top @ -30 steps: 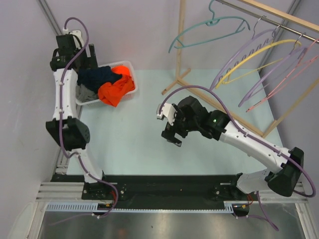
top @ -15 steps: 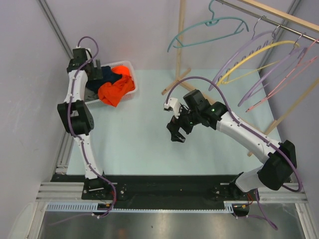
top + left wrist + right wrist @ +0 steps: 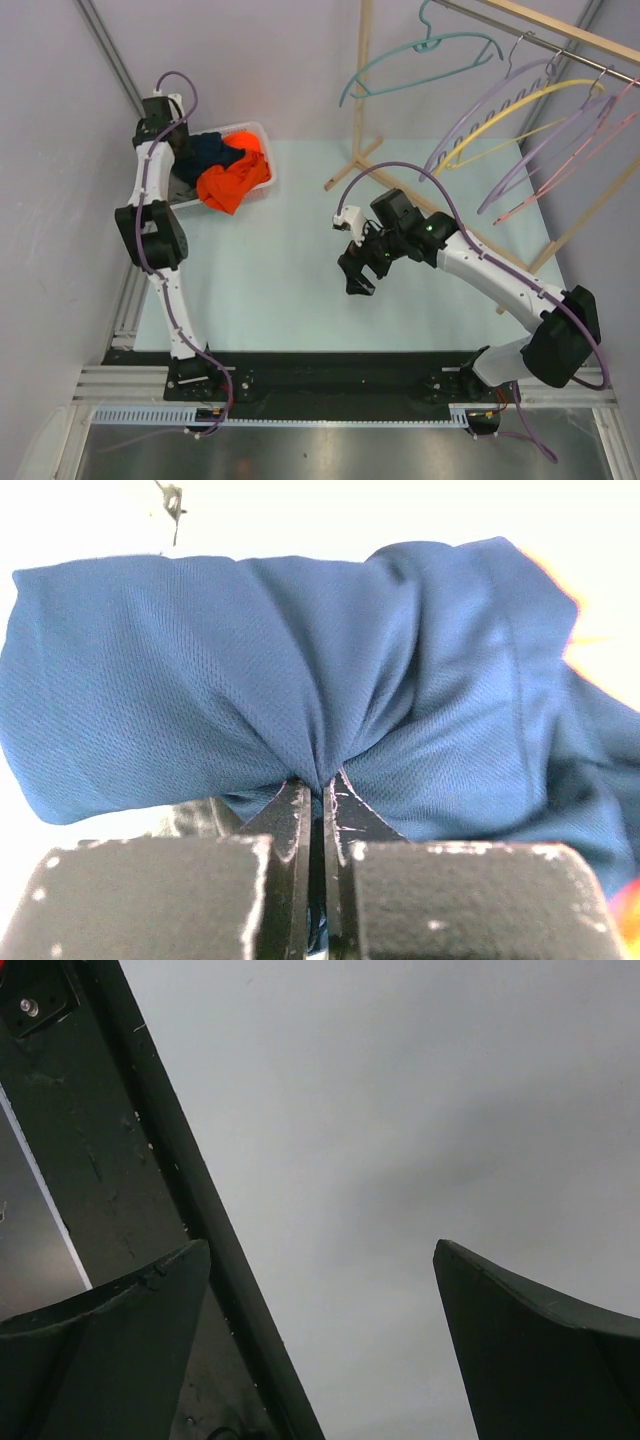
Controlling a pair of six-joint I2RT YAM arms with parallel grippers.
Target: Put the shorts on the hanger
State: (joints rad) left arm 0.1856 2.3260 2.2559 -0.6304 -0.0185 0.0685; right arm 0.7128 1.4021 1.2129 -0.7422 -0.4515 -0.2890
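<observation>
The navy shorts (image 3: 210,150) lie bunched in a white bin (image 3: 262,131) at the table's far left. My left gripper (image 3: 184,152) reaches down into the bin. In the left wrist view its jaws are closed, and a fold of the shorts (image 3: 300,650) is pinched between the tips of the left gripper (image 3: 315,785). The teal hanger (image 3: 420,62) hangs by its hook from the metal rail at the upper right. My right gripper (image 3: 356,277) hovers open over the middle of the table, far from both. In its wrist view the right gripper (image 3: 320,1252) holds nothing.
An orange garment (image 3: 232,180) fills the bin's near right side, against the shorts. Purple hangers (image 3: 500,110), a yellow hanger (image 3: 520,105) and a pink hanger (image 3: 575,165) hang further right on the rail. The wooden rack's post (image 3: 361,90) and foot bar (image 3: 470,232) stand on the table's right half.
The left arm stretched out to the bin and its jaws closed on the shorts. The right gripper drifted a little toward the near side and stayed open.
</observation>
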